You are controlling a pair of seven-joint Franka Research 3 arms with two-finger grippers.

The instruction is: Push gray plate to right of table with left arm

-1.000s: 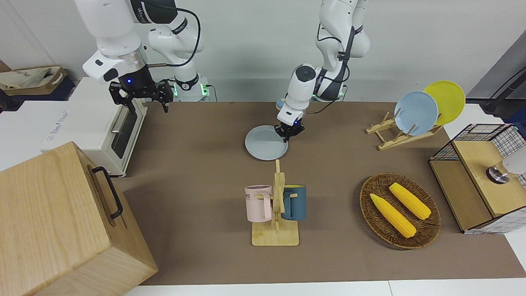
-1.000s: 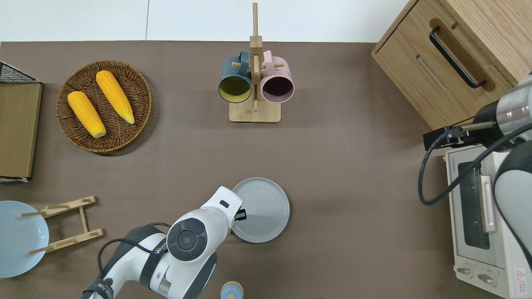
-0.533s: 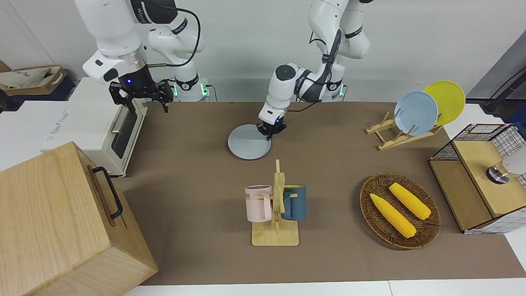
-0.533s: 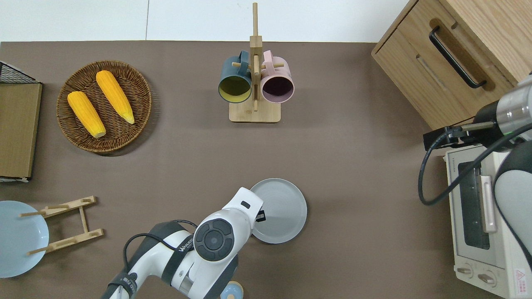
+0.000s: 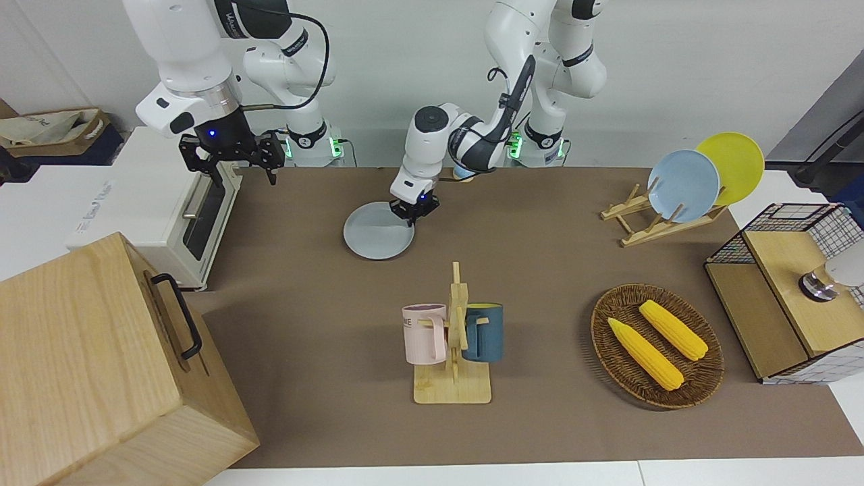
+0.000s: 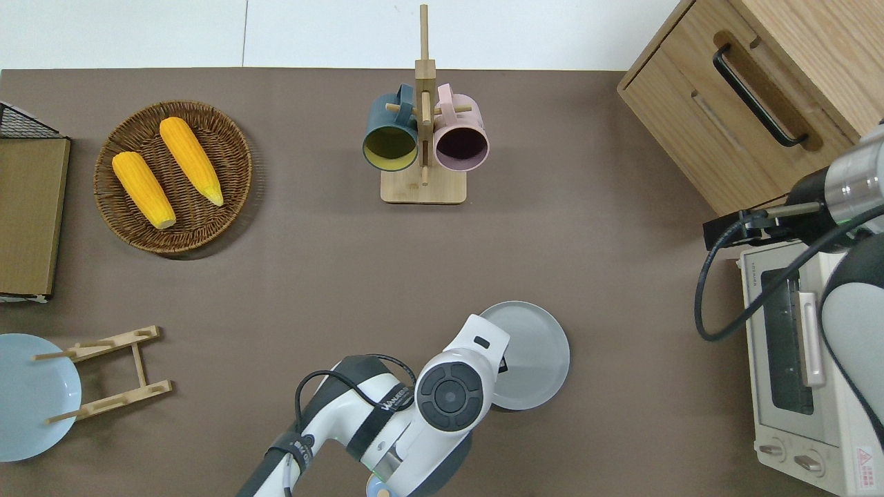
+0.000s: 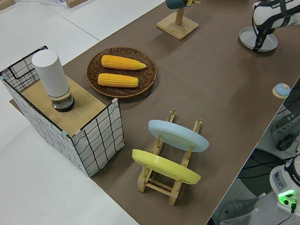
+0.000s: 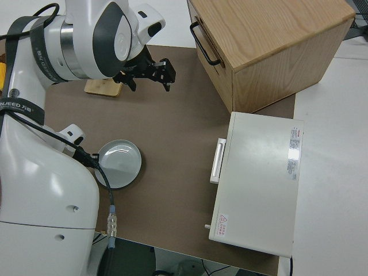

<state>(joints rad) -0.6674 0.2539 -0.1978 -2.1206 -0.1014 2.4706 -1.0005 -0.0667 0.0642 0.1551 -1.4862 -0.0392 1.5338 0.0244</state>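
Observation:
The gray plate (image 5: pixel 378 235) lies flat on the table's brown mat (image 5: pixel 304 304), nearer to the robots than the mug rack. It also shows in the overhead view (image 6: pixel 535 352), the left side view (image 7: pixel 258 37) and the right side view (image 8: pixel 119 164). My left gripper (image 5: pixel 413 209) is down at the plate's rim on the side toward the left arm's end of the table, and the overhead view (image 6: pixel 502 362) shows it touching that rim. My right gripper (image 5: pixel 229 158) is open and parked.
A mug rack (image 5: pixel 452 337) holds a pink and a blue mug. A toaster oven (image 6: pixel 801 366) and a wooden cabinet (image 5: pixel 101 364) stand at the right arm's end. A basket of corn (image 5: pixel 658 347), a plate rack (image 5: pixel 665 219) and a wire shelf (image 5: pixel 783 290) stand toward the left arm's end.
My left gripper has slid steadily toward the right arm's end of the table, and the gray plate has slid along with it. The right arm has not moved.

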